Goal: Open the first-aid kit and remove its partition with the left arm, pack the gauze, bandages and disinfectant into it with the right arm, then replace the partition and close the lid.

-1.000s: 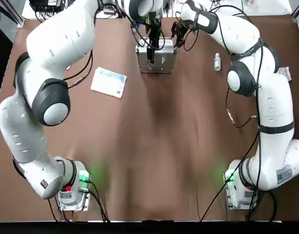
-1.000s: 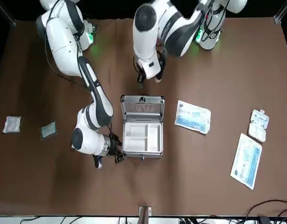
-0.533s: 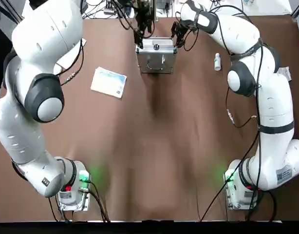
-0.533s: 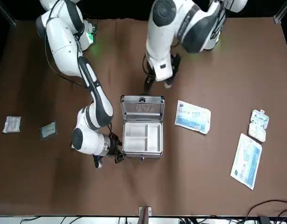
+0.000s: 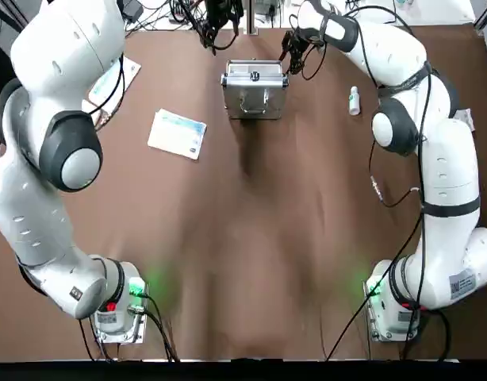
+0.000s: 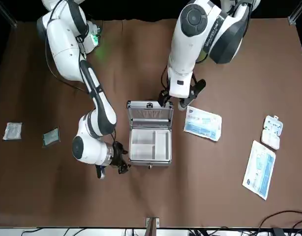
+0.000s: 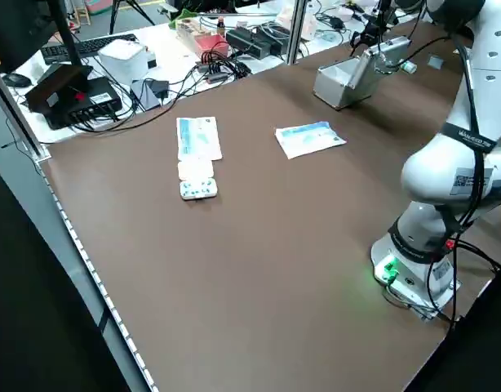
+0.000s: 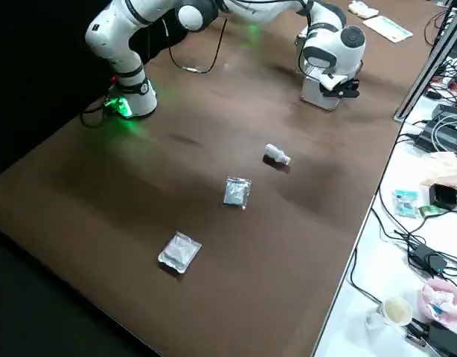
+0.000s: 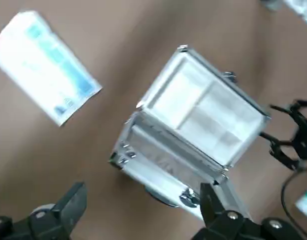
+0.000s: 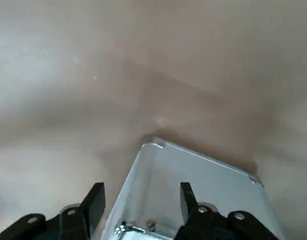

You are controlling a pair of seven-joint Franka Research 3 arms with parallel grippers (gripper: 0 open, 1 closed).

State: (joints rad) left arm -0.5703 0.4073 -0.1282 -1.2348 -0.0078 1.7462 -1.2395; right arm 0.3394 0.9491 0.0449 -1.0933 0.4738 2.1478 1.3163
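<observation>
The first-aid kit (image 6: 149,133), a boxy silver aluminium case with ribbed edges, stands open on the brown tabletop (image 6: 215,182). Its lid (image 6: 150,112) is upright, with the loop handle on top. The cream-white partition (image 6: 150,145), a rimmed tray with dividers, sits inside the kit. The left hand (image 9: 138,212) hangs above the kit's lid side, fingers spread and empty. The right hand (image 6: 119,160) sits just beside the kit's side wall, fingers apart. The small white disinfectant (image 5: 354,101) bottle lies near the kit.
</observation>
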